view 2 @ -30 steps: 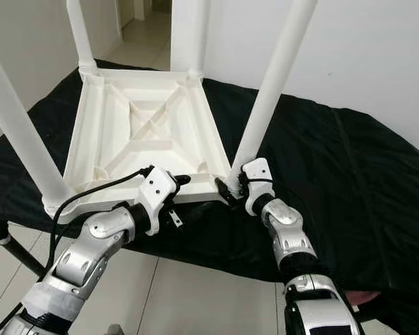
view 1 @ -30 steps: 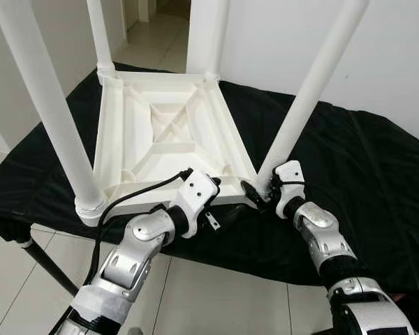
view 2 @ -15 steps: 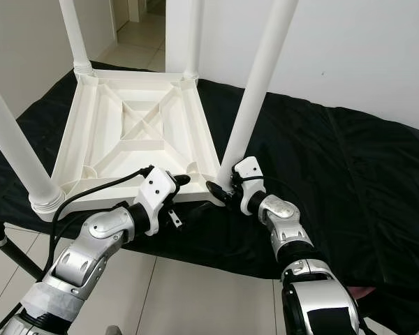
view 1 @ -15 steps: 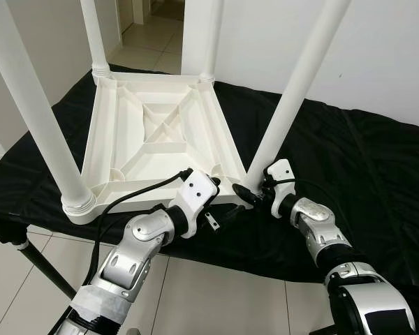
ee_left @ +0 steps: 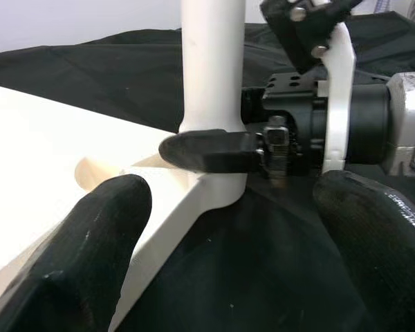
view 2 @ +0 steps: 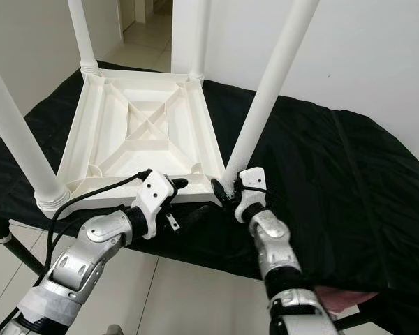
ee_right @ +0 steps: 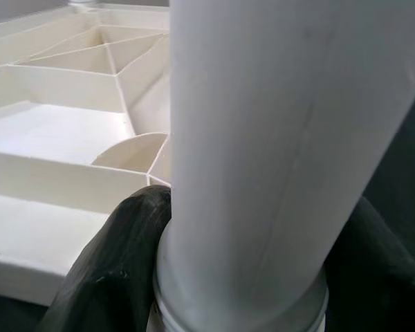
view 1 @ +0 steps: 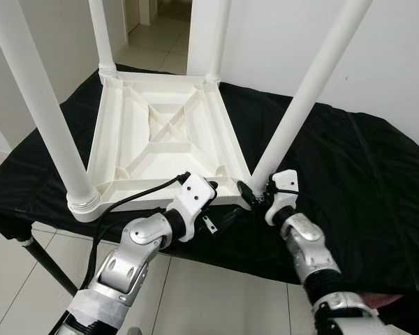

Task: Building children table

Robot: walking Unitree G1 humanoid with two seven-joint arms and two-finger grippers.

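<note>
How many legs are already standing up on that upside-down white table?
4, one at each corner: near left leg, near right leg with the right gripper around its base, far left leg, far right leg.

Both silver arms reach forward, left gripper spread open, right gripper clamped, wrists nearly meeting

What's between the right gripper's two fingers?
The near-right table leg, at its base. In the right wrist view the fingers of the right gripper flank it on both sides.
</note>
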